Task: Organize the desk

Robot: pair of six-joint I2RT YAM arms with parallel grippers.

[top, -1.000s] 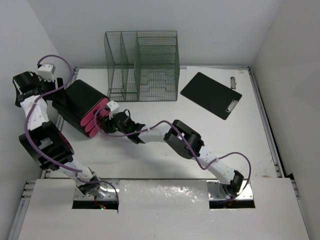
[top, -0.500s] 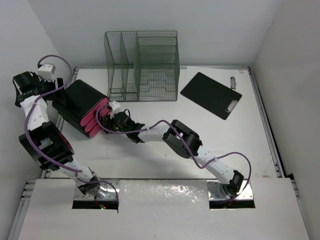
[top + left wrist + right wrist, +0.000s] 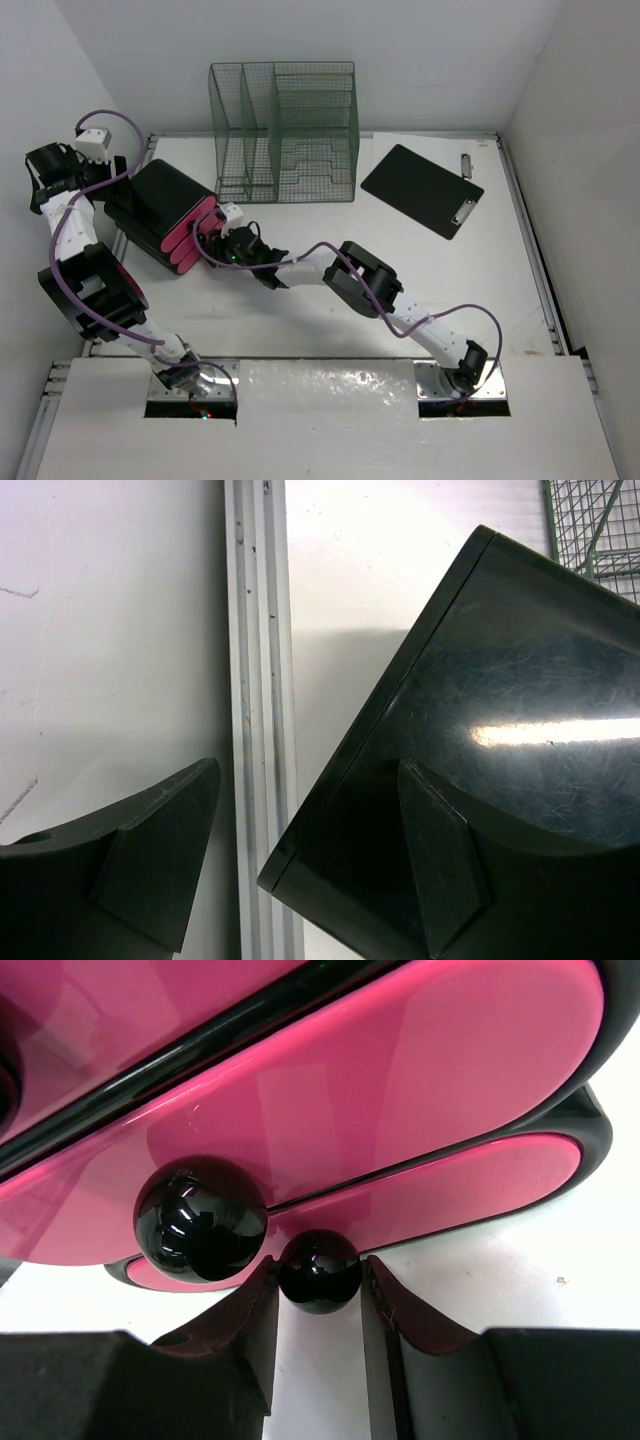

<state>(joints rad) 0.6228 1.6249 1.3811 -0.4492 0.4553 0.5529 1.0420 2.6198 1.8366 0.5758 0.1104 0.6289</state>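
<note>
Far left, by the rail: the left hand [image 3: 308, 770] has its fingers spread well apart, with a corner of the drawer box [image 3: 160, 205] between them. One finger lies over the glossy black top and the other over the white wall beside the rail. I cannot tell whether either pad touches.
Left of centre: the drawer box has a black shell, and its pink drawer fronts [image 3: 350, 1090] face the right arm. The fronts look shut, so whatever is inside is hidden.
On those fronts: a large knob [image 3: 200, 1220] sits above and a small knob [image 3: 319, 1273] on the lowest front.
At the small knob: the right hand [image 3: 318, 1260] is closed around it, with a pad against each side.
Under everything: the surface [image 3: 450, 290] is white and flat, and fills the floor of the walled enclosure.
Handling, as a judgement: the surface looks rigid, fixed and slick, and offers nothing to grasp. A pull on the drawer may slide the whole box across it, so the back corner should be braced.
Hold, as a judgement: the knob is round and glossy, so the squeeze should stay centred or it may slip out.
Back centre: a wire organizer [image 3: 285, 130] stands upright at the far wall, and nothing shows in its compartments.
Right of centre: a black clipboard [image 3: 420, 190] lies flat.
Far right corner: a small grey object [image 3: 466, 162], too small to identify.
</note>
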